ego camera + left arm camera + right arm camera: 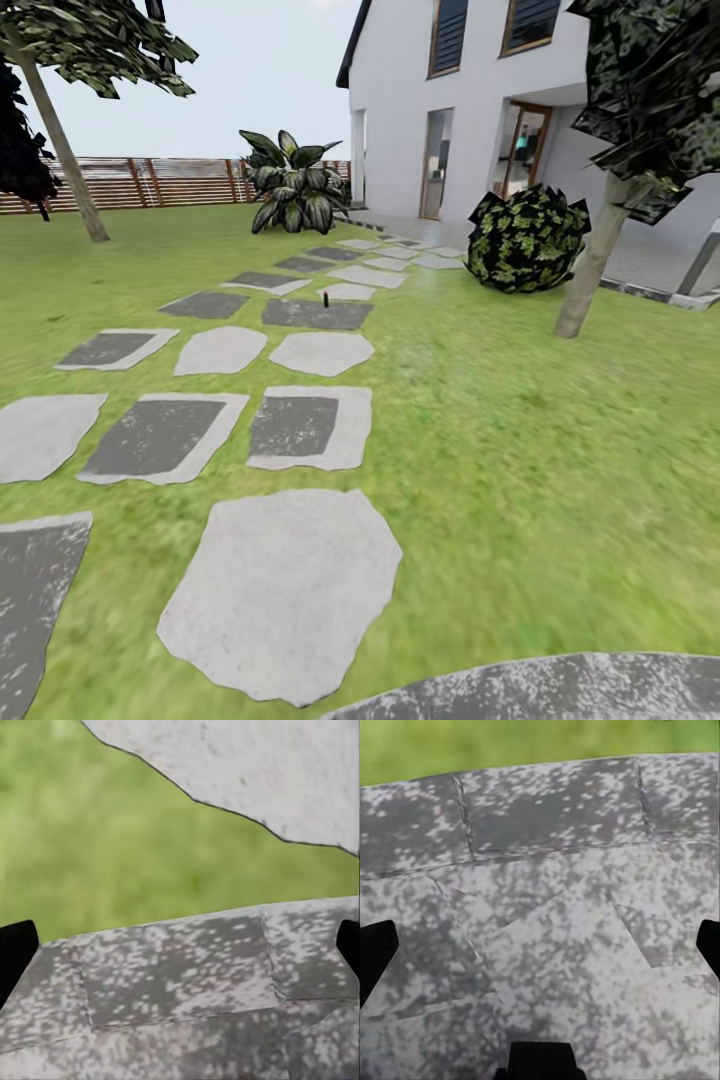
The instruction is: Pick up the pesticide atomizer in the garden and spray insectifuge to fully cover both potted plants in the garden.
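Observation:
A slim dark upright object, the pesticide atomizer (325, 297), stands far ahead on the stone path across the garden lawn (520, 440). The potted plants are out of view. In the left wrist view my left gripper (180, 952) is open, its black fingers (15, 951) wide apart over speckled grey paving (180, 975) and grass, with nothing between them. In the right wrist view my right gripper (540, 949) is also open and empty, above speckled grey paving (547, 870).
Grey stepping stones (285, 590) lead from me toward a white house (400, 110). A large striped leafy plant (292, 185) stands by the brown slatted fence (150, 182). A dark bush (528, 240) and a tree trunk (592, 262) stand right, another trunk (62, 150) left.

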Tool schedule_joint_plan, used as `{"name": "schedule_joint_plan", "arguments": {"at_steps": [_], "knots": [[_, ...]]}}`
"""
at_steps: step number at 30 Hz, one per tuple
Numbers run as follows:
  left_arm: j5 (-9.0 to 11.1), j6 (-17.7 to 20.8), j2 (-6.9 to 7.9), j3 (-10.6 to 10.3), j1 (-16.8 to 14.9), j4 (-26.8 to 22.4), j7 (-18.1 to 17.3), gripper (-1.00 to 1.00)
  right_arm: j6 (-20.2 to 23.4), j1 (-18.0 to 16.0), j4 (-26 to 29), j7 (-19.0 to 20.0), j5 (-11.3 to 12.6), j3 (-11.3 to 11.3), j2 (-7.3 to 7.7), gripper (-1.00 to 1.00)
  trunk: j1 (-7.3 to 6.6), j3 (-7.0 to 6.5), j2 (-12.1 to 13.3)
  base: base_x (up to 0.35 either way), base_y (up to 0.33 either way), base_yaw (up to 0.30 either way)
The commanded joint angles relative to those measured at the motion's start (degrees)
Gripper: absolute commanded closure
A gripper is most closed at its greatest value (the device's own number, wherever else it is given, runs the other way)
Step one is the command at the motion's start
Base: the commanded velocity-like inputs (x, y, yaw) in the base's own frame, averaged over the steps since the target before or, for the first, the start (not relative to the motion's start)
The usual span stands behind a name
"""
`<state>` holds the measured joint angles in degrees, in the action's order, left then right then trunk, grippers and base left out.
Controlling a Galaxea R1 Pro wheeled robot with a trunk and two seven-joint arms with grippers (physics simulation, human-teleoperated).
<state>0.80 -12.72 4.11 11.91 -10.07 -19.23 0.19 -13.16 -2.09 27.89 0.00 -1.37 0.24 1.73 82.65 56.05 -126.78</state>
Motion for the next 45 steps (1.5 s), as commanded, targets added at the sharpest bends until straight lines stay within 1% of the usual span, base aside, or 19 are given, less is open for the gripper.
{"name": "schedule_joint_plan", "arguments": {"at_steps": [1,4,7,14,25,45], "knots": [[0.08,-0.20,0.00,0.05,-0.04,0.07,0.02,-1.00,-0.17,-0.02,-0.28,-0.07,-0.91,0.00,0.02,-1.00,0.02,0.05,-0.02,0.294,0.205,0.000],[0.08,-0.20,0.02,0.05,-0.04,0.26,0.01,-1.00,-0.19,-0.02,-0.66,-0.15,-2.51,-0.03,0.02,-1.00,0.02,0.05,-0.02,0.294,0.208,0.000],[0.02,-0.25,0.02,0.05,-0.04,0.39,-0.01,-1.00,-0.20,-0.02,-0.80,-0.18,-3.08,-0.05,0.03,-1.00,0.02,0.05,-0.02,0.294,0.211,0.000],[-0.08,-0.28,0.02,-0.03,0.02,0.42,-0.02,-1.00,-0.20,-0.02,-0.82,-0.18,-3.11,-0.12,0.03,-1.00,0.02,0.05,-0.02,0.303,0.175,0.000],[-0.10,-0.26,0.02,0.02,0.01,0.48,-0.02,-1.00,-0.20,-0.02,-0.74,-0.18,-3.07,-0.15,0.03,-1.00,0.02,0.05,-0.02,0.334,0.083,0.000],[-0.12,-0.28,0.02,-0.02,-0.01,0.51,-0.10,-1.00,-0.26,-0.02,-0.73,-0.21,-3.02,-0.51,0.03,-1.00,0.02,0.05,-0.02,0.338,0.007,0.000]]}}
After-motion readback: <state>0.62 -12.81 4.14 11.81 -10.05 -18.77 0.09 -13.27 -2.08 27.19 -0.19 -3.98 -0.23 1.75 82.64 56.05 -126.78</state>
